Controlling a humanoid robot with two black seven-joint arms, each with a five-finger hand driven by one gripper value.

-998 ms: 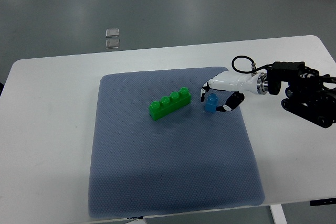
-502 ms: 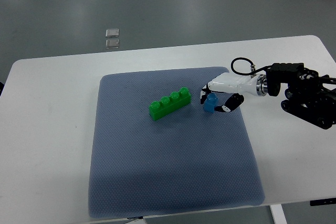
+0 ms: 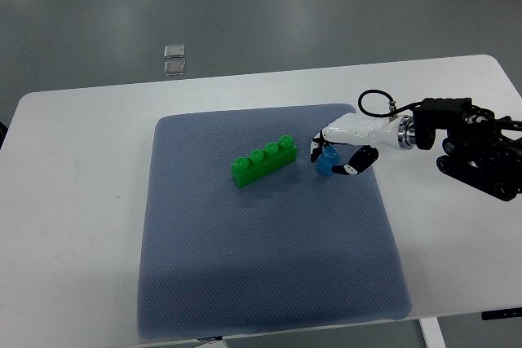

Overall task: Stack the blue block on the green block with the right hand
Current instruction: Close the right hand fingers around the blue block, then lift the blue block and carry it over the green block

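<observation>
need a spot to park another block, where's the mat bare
The near half of the grey mat, below the green block, is bare. So is the strip left of that block. It is crowded on the right, where the right robot hand closes on the blue block.

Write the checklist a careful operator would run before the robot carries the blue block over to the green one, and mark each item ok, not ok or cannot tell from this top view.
1. Right hand closed around the blue block: ok, fingers curl on both sides of it.
2. Grip firm enough to lift: cannot tell; the block looks tilted in the fingers.
3. Green block studs free: ok, nothing lies on them.
4. Path from blue block to green block clear: ok, only bare grey mat between them.
5. Green block lying flat on the mat: ok.
6. Left arm out of the way: ok, it does not show in the view.
</observation>
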